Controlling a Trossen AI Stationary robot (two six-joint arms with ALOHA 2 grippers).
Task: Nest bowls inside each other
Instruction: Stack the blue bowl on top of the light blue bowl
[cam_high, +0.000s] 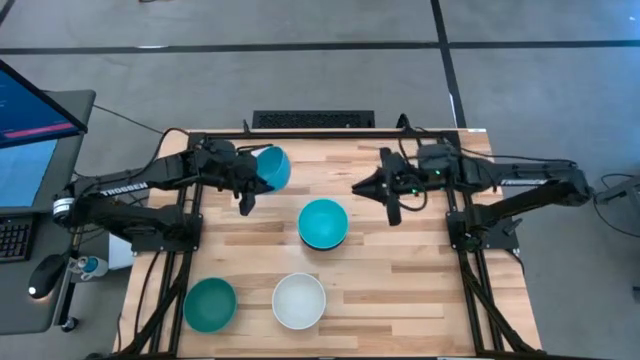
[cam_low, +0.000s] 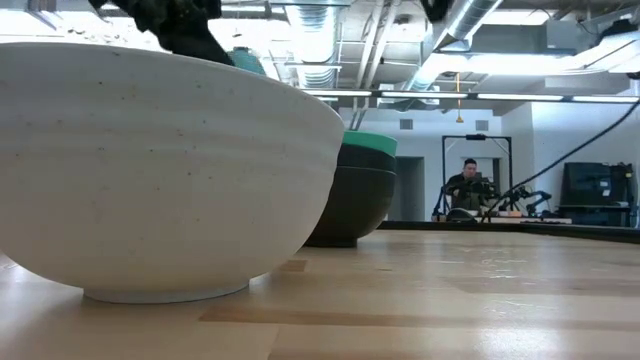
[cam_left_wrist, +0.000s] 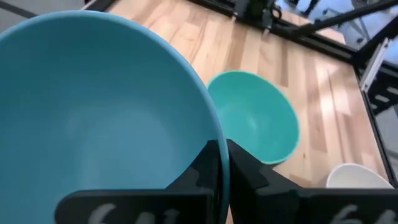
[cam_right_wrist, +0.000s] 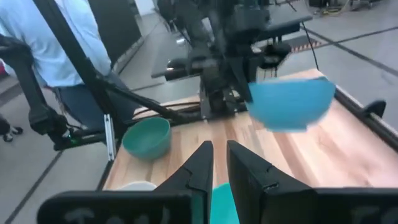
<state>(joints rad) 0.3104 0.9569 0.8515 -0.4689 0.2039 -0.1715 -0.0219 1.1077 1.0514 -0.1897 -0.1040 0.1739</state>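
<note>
**A:** That white bowl (cam_low: 150, 170) is right up against the low camera, filling the left of the frame. From above it sits bottom centre, with nothing nested in it. How's the stack going?

**B:** Partway, I reckon. The stack (cam_high: 323, 223) is in the middle of the table: a cyan bowl on top, and the low view shows dark bowls underneath it. The left gripper (cam_high: 248, 178) is clamped on the rim of the other blue bowl (cam_high: 272, 167), held off the table at upper left.

**A:** And the right one?

**B:** The right gripper (cam_high: 372, 187) hangs upper right, fingers close together, holding nothing. The teal bowl (cam_high: 210, 304) at bottom left and the white one still need stacking.
</note>
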